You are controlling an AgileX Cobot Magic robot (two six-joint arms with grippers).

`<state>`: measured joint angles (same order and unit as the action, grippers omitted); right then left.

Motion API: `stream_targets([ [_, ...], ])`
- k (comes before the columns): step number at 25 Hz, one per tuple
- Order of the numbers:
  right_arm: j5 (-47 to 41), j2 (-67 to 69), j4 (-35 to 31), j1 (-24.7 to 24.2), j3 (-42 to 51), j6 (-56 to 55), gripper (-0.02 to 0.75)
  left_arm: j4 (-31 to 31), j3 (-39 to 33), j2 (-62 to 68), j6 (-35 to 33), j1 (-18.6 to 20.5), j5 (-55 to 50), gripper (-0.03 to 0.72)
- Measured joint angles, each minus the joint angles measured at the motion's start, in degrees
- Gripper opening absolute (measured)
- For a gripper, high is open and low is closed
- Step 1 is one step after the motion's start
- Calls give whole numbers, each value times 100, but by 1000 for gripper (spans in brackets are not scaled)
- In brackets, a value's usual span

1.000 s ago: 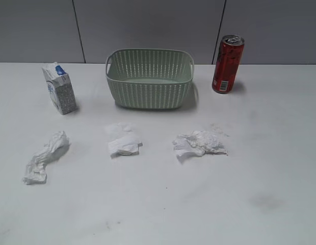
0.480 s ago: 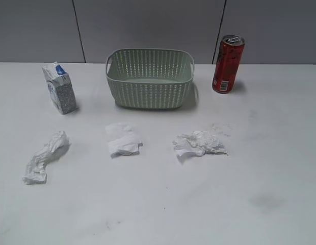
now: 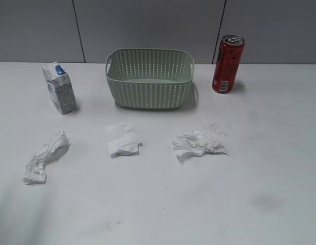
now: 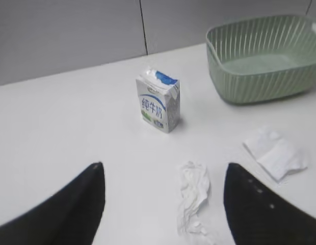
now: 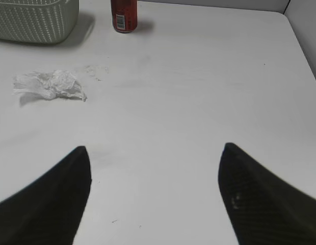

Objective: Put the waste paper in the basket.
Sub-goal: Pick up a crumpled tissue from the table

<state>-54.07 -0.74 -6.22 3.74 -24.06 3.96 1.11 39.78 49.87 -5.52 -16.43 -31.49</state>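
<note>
Green basket (image 3: 149, 79) sits empty, wads (image 3: 123, 139) outside.

We see the pale green basket (image 3: 150, 78) standing empty at the back of the white table (image 3: 270, 168), with a white-and-blue carton (image 3: 59, 88) well to its left and an upright red can (image 3: 228, 64) just beyond its right end. In front of the basket three crumpled white paper wads lie in a rough row, each apart from the others: an elongated wad (image 3: 44, 157) off to its front left, a flatter wad (image 3: 123, 140) directly before it, and a ragged wad (image 3: 200, 143) to its front right. No gripper or arm appears in our view, and faint dark smudges mark the table nearer to us than the wads.
</note>
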Motion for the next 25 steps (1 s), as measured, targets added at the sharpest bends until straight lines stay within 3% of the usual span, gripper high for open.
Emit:
stream_targets([
  [11, 0, 0, 0, 0, 0, 0, 587, -35, 1569, 3055, -81, -493, -1275, 552],
  [25, 0, 0, 0, 0, 0, 0, 587, -186, 1926, 5772, -316, -498, -1347, 552],
])
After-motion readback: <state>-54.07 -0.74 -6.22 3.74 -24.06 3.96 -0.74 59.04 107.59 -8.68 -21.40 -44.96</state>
